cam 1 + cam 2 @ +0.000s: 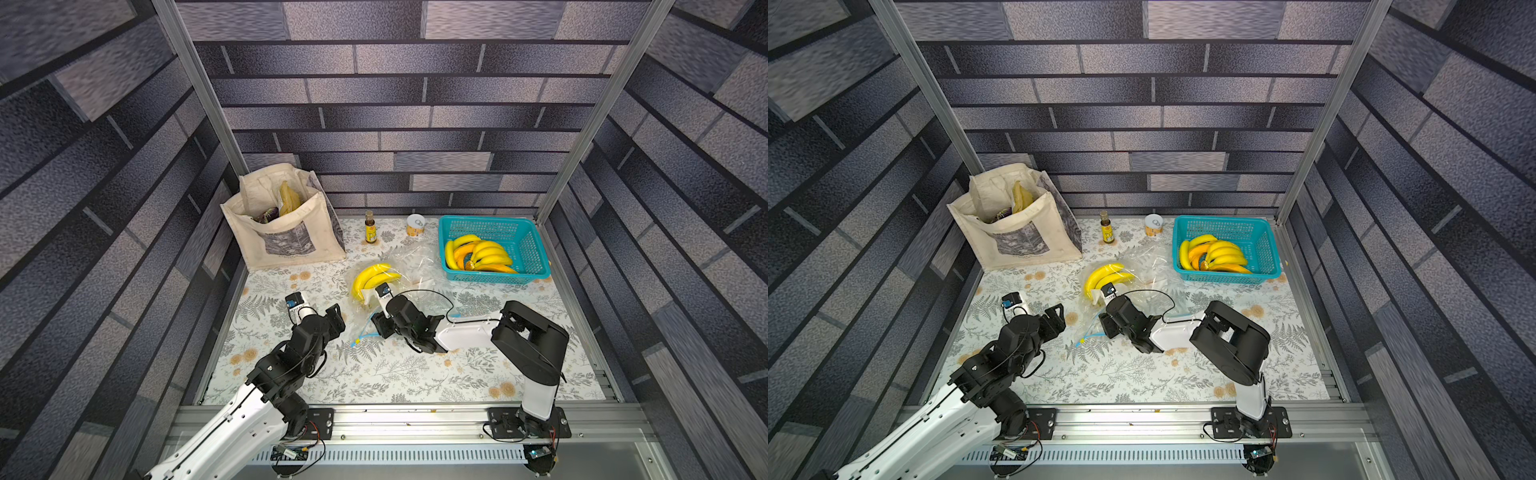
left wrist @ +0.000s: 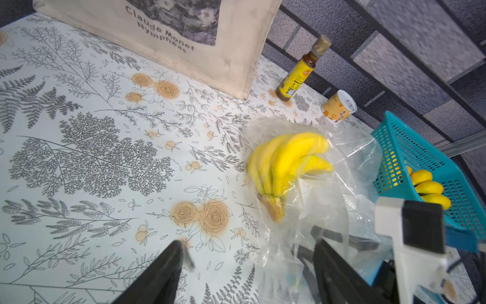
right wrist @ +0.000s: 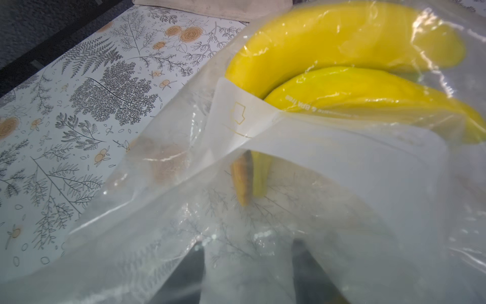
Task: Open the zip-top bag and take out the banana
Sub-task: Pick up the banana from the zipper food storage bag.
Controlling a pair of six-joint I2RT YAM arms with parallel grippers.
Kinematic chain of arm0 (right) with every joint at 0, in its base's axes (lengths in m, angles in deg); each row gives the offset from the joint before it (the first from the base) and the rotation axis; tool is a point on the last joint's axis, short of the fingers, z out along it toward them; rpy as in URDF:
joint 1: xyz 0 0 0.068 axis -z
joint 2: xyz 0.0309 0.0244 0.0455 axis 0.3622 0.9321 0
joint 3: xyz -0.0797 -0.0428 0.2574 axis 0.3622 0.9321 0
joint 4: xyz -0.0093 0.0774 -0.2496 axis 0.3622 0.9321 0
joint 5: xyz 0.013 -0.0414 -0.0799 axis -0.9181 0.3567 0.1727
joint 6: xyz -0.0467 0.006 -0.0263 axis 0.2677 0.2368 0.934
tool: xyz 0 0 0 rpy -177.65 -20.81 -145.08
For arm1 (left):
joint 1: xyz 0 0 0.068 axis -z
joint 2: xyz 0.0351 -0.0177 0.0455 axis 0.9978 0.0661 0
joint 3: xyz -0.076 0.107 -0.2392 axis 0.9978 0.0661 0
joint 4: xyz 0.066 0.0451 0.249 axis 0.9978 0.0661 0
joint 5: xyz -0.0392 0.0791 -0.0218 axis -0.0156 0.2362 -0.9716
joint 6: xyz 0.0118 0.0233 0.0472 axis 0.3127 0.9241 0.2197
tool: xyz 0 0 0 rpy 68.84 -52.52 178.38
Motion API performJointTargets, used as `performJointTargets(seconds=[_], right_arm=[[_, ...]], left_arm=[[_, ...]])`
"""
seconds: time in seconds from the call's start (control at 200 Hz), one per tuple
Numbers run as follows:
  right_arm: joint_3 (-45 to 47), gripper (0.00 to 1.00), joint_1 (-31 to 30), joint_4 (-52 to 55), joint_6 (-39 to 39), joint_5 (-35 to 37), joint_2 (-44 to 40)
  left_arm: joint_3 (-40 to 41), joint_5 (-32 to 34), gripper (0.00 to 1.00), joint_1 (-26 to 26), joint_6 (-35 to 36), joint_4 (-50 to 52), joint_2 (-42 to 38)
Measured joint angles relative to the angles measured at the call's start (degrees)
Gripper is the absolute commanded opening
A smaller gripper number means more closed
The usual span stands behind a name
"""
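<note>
– Floral cloth covers the counter [image 1: 291, 374], inside grey brick-print walls [image 1: 415, 104]. How far along is the task?

– About midway, by the look of it. The bag [image 1: 417, 259] lies mid-counter. The banana [image 1: 374, 278], a yellow bunch, is not yet out of it, and its stem [image 2: 273, 208] points toward 6 o'clock.

– Is the bag open?

– Probably. The blue zip [image 1: 360, 337] at the 6 o'clock end curls loose instead of running straight. The film is too clear to show whether the mouth is parted all along.

– And the right gripper?

– The right gripper [image 3: 248, 243] sits at 6 o'clock of the banana, aimed at the stem. Its jaws stand apart and show only through plastic in the right wrist view. So it is under the film or inside the bag, and the pictures do not settle which. Nothing can be made out pinched between them.

– The left?

– The left gripper [image 2: 248, 239] is at 8 o'clock of the banana, just beside the bag's edge. Its jaws are wide apart and hold nothing.

– What remains?

– Closing on the stem and drawing the bunch out through the mouth. The left gripper would likely need to pin the bag so it does not drag along.

– Anything nearby?

– A tote [image 1: 286, 232] at 10 o'clock, and a bottle [image 1: 370, 228] and a can [image 1: 415, 225] at 12. A basket [image 1: 528, 245] at 2 holds other bananas [image 1: 478, 255].
</note>
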Motion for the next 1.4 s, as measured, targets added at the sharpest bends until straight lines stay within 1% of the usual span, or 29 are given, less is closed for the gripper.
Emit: performJointTargets(seconds=[0.04, 0.085, 0.12, 0.155, 0.24, 0.326, 0.466, 0.606, 0.746, 0.932, 1.097, 1.227, 1.307, 1.402], right_arm=[[0.8, 0.56, 0.0, -0.1, 0.0, 0.1, -0.8], [1.5, 0.56, 0.0, -0.1, 0.0, 0.4, -1.5], [1.9, 0.56, 0.0, 0.0, 0.0, 0.6, -1.8], [2.3, 0.57, 0.0, -0.1, 0.0, 0.8, -2.0], [2.4, 0.56, 0.0, 0.0, 0.3, 1.0, -2.1], [2.2, 0.55, 0.0, -0.4, 0.5, 1.0, -1.9], [1.9, 0.54, 0.0, -2.0, 0.9, 1.5, -1.5], [0.6, 0.53, 0.0, -2.1, 1.7, 2.9, -0.6], [-1.9, 0.56, 0.0, -2.1, 1.9, 4.9, 1.6], [-6.3, 0.56, 0.0, -1.6, 1.9, 7.3, 5.3], [-12.5, 0.54, 0.2, -0.7, 1.7, 8.6, 9.9], [-14.1, 0.53, 0.7, 0.5, 1.7, 8.8, 11.8], [-15.7, 0.52, 1.0, 2.6, 1.9, 8.8, 13.2], [-18.0, 0.48, 1.3, 5.2, 1.9, 8.9, 14.9]], left_arm=[[0.0, -4.6, 0.72, -5.3, 0.7, -1.6, 3.1], [0.0, -9.2, 0.72, -10.1, 1.6, -3.5, 6.6], [-0.1, -12.2, 0.73, -13.0, 2.1, -4.9, 9.2], [-0.4, -15.1, 0.74, -14.7, 2.8, -5.9, 11.7], [-1.9, -20.9, 0.74, -16.5, 4.5, -8.9, 17.7], [-3.7, -26.4, 0.74, -17.7, 5.7, -14.0, 23.9], [-5.6, -32.8, 0.72, -19.3, 6.4, -22.9, 34.3], [-8.7, -35.8, 0.72, -19.7, 7.6, -27.4, 41.9], [-11.9, -37.5, 0.73, -19.8, 8.3, -32.2, 46.8], [-12.2, -39.9, 0.72, -19.8, 9.0, -38.4, 51.1], [-13.1, -42.6, 0.68, -19.6, 9.1, -42.3, 55.9], [-13.2, -43.7, 0.61, -18.9, 9.3, -45.1, 58.0], [-13.3, -44.2, 0.60, -18.4, 9.3, -46.8, 58.8], [-13.3, -44.5, 0.60, -17.7, 9.3, -48.4, 59.6]])
